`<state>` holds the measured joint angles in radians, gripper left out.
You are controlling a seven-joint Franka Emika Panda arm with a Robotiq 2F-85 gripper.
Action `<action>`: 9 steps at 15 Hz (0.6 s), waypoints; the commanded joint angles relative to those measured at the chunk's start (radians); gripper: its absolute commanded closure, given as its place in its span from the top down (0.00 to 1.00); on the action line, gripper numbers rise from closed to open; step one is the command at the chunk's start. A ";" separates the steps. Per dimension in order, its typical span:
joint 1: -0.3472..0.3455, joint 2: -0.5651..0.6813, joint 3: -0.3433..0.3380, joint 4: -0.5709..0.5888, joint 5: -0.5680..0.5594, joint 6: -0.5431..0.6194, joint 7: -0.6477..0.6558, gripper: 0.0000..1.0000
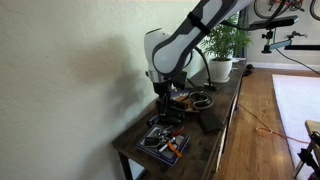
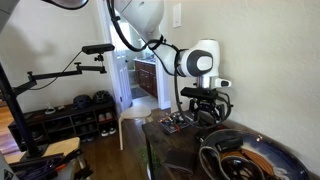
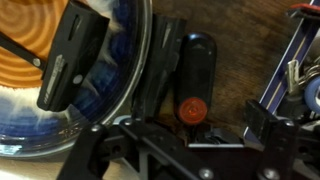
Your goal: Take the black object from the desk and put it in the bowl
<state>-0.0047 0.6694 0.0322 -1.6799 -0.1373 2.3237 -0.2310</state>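
Note:
In the wrist view a long black object [image 3: 197, 62] with a round red button lies on the dark wooden desk, just right of the bowl. The bowl [image 3: 118, 104] has a blue rim and an orange ringed inside, and another black piece rests in it. My gripper [image 3: 196, 126] is open, with a finger on each side of the black object's near end, not closed on it. In both exterior views the gripper [image 1: 165, 112] [image 2: 205, 113] hangs low over the desk beside the bowl [image 1: 201, 101] [image 2: 291, 160].
A flat tray with tools [image 1: 165, 143] lies at the near end of the desk, and its blue edge shows in the wrist view [image 3: 290, 60]. A potted plant [image 1: 222, 45] stands at the far end. The wall runs along one side. Black cables lie in the bowl [image 2: 235, 150].

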 commanded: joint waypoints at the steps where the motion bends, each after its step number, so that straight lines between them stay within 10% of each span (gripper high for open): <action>1: 0.010 0.035 0.006 0.045 -0.004 -0.023 -0.011 1.00; 9: 0.004 0.097 0.016 0.099 0.010 -0.034 -0.013 1.00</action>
<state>0.0026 0.7445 0.0439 -1.6123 -0.1360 2.3201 -0.2310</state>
